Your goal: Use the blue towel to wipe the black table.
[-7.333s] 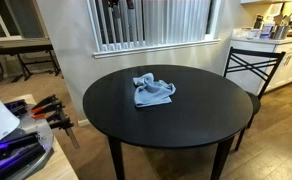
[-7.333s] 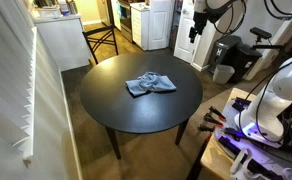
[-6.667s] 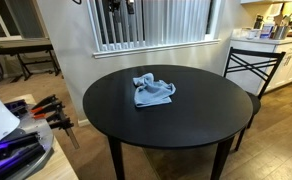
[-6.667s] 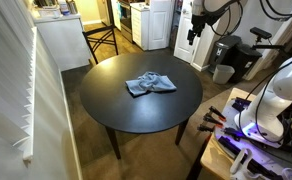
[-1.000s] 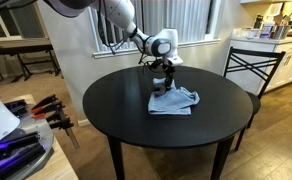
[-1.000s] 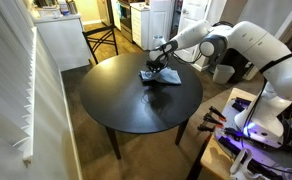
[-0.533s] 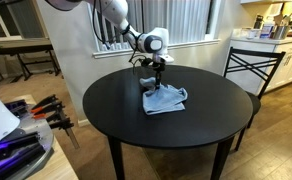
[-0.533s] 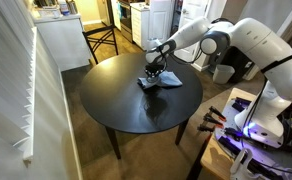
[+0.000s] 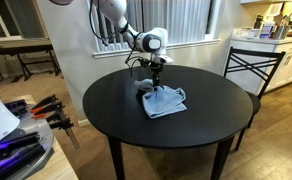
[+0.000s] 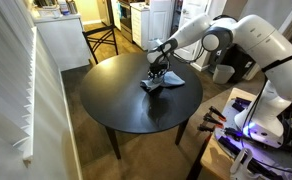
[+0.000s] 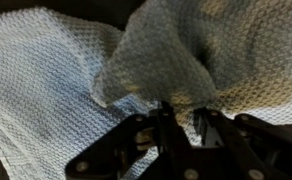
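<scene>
A light blue towel point(image 9: 163, 102) lies partly spread on the round black table point(image 9: 116, 110), near its far middle; it shows again as the towel point(image 10: 162, 84) on the table point(image 10: 126, 100). My gripper point(image 9: 155, 87) points down onto the towel's far edge and is shut on a bunched fold of it, as is also seen at the gripper point(image 10: 157, 74). In the wrist view the waffle-weave towel point(image 11: 56, 70) fills the frame, and a raised fold is pinched between the dark fingers of the gripper point(image 11: 181, 118).
A black metal chair point(image 9: 251, 65) stands at the table's far side by white cabinets. White window blinds point(image 9: 156, 20) hang behind the arm. A cluttered bench with clamps point(image 9: 46, 110) and lit equipment sits near the table. The same chair point(image 10: 101, 40) stands by white appliances.
Over the last second the gripper has dragged the towel sideways across the table, toward the left in one exterior view. The jaws have stayed shut on the cloth.
</scene>
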Available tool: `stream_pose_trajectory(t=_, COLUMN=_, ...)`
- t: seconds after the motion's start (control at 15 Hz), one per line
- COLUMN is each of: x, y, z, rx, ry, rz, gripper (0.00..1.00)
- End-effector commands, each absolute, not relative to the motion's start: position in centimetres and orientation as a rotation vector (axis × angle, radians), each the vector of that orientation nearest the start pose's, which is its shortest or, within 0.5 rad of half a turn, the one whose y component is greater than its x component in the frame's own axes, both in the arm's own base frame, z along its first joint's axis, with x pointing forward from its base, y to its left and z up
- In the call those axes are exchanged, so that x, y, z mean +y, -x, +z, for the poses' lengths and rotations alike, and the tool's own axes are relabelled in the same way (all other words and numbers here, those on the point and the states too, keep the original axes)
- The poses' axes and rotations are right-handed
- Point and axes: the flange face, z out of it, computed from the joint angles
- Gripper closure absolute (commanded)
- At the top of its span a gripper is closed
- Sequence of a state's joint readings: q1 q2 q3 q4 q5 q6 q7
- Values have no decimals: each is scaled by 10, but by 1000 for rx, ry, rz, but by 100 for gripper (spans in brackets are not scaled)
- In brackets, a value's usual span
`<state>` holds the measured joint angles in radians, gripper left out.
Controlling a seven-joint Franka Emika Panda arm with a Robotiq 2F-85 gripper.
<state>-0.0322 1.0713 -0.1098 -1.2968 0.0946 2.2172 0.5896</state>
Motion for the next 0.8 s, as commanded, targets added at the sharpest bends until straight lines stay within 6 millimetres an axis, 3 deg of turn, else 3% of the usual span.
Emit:
stream_pose_trajectory(t=0.0, x=-83, y=-712, z=78, rx=1161, ry=2977, rz=216, gripper=77)
stream_pose_trajectory(t=0.13, x=-83, y=-712, z=78, rx=1160, ry=2977, rz=216, gripper=77)
stream_pose_trajectory(t=0.2, x=-83, y=-712, z=78, rx=1160, ry=2977, rz=216, gripper=92)
stream_pose_trajectory(t=0.4, x=-81, y=-685, z=63, rx=1129, ry=3010, rz=165, gripper=92)
stream_pose_trajectory(t=0.73, x=-86, y=-646, z=61, rx=1205, ry=2996, rz=-2, gripper=93)
